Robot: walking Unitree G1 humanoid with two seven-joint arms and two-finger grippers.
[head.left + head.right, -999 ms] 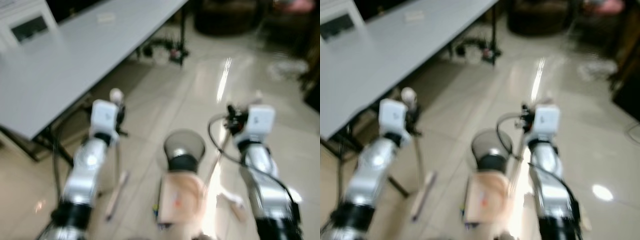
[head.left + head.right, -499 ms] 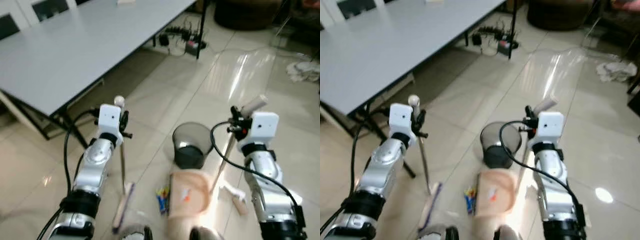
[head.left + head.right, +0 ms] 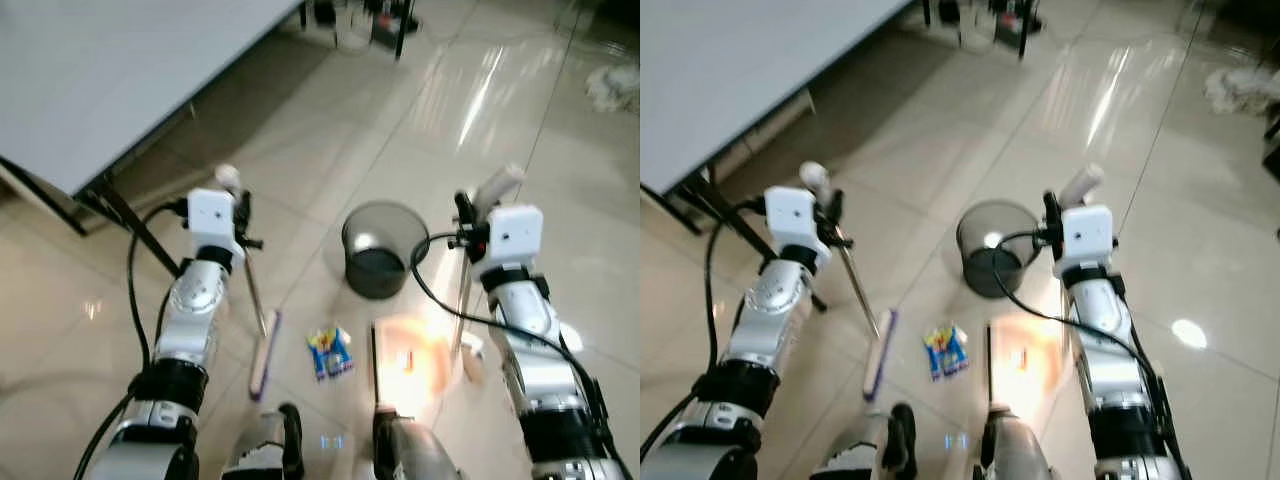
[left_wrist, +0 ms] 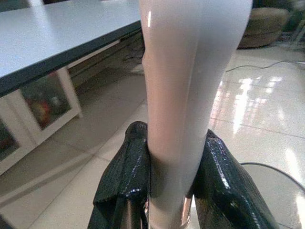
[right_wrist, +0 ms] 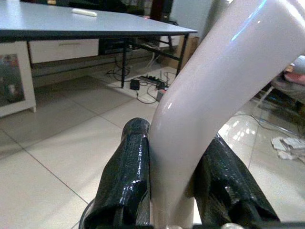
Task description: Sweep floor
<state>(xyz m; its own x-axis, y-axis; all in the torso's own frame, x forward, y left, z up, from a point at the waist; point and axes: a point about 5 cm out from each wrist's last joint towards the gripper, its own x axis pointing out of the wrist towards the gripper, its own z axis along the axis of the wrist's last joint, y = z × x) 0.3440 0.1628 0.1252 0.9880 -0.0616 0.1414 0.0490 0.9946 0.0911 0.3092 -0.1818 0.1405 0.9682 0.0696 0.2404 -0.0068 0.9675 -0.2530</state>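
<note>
A small crumpled wrapper, blue, yellow and red (image 3: 329,351), lies on the glossy beige tiled floor (image 3: 330,150), between the two tools. Just to its left is the flat, narrow purple-edged head of the broom (image 3: 263,353), resting on the tiles and set apart from the wrapper by a small gap. The broom's thin metal pole slants up from the head to a smooth, rounded white plastic grip (image 4: 190,95), which the left gripper (image 4: 172,188) clamps between its two textured black fingers (image 4: 125,179), pressed against both sides.

Just right of the wrapper lies the pale, flat pan of the long-handled dustpan (image 3: 408,352), washed out by glare on the tiles. Its slim pole rises to a bent, glossy white grip (image 5: 224,90), squeezed in the right gripper (image 5: 174,191), fingers (image 5: 126,179) tight on either side.

Beyond the wrapper, between the two silver arms, stands a round dark mesh wastebasket (image 3: 379,249), upright and near the dustpan. Farther left is a grey-topped table (image 3: 110,70) on black legs. A power strip and cables (image 3: 375,12) lie by the far leg.
</note>
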